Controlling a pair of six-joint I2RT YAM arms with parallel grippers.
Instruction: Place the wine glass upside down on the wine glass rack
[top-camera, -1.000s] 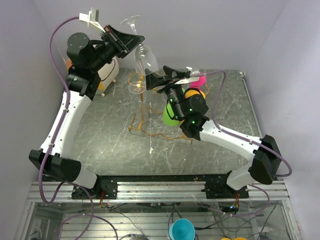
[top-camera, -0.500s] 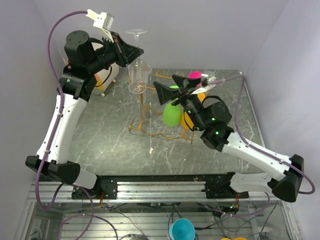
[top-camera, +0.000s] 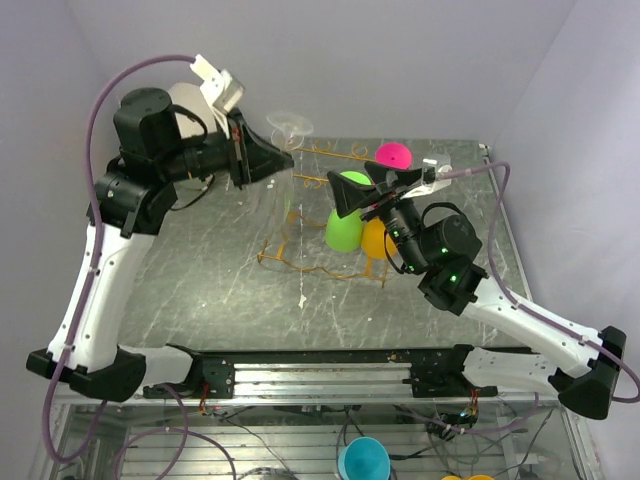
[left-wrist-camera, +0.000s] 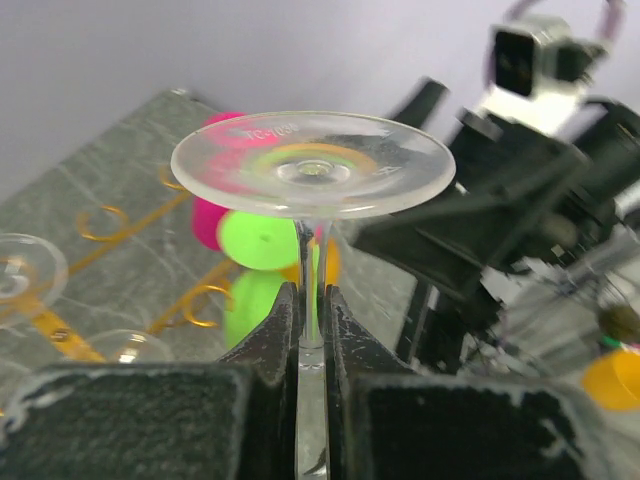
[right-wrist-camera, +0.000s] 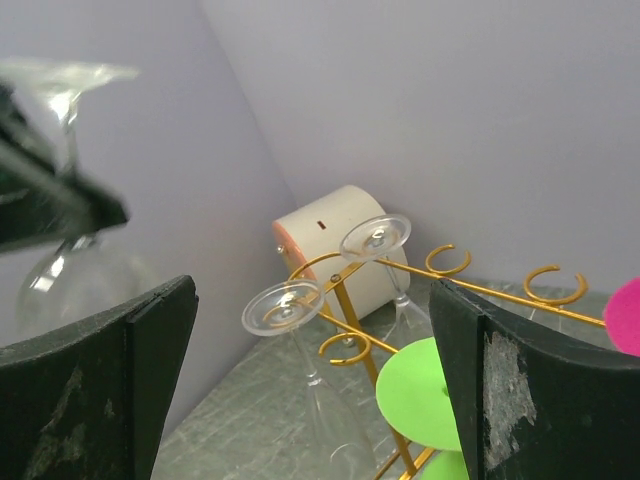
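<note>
Pale lilac walls (top-camera: 400, 60) close round a dark marbled table (top-camera: 200, 280) on three sides, the back wall standing just behind the wine glass rack (right-wrist-camera: 338, 268). The rack's gold wire rail already carries two clear glasses (right-wrist-camera: 283, 305) hanging foot up. Beside them hang coloured glasses (top-camera: 345, 230) in green, orange and pink, which crowd the rail's right-hand part. A cream drum (right-wrist-camera: 330, 235) with an orange face sits behind the rack's left end, near the corner.

The left arm rears high from its base and bends over the table's left side, its forearm lying level and pointing right. The left pincer (left-wrist-camera: 312, 310) is nipped tight on the stem of the wine glass (left-wrist-camera: 312, 165), just beneath the foot. The glass is upside down in the air, foot uppermost and bowl hanging below the fingers. It is left of the rail, apart from it, not on the rack.

The right arm stretches low across the table's right half and tips upward. The right pincer (right-wrist-camera: 312, 300) is spread wide with nothing in it, facing the rack and the held glass. Its black fingers lie close beside the green glass.

Grey surface shows between the rack's wavy base and the mounting rail (top-camera: 330, 375) at the near edge.
</note>
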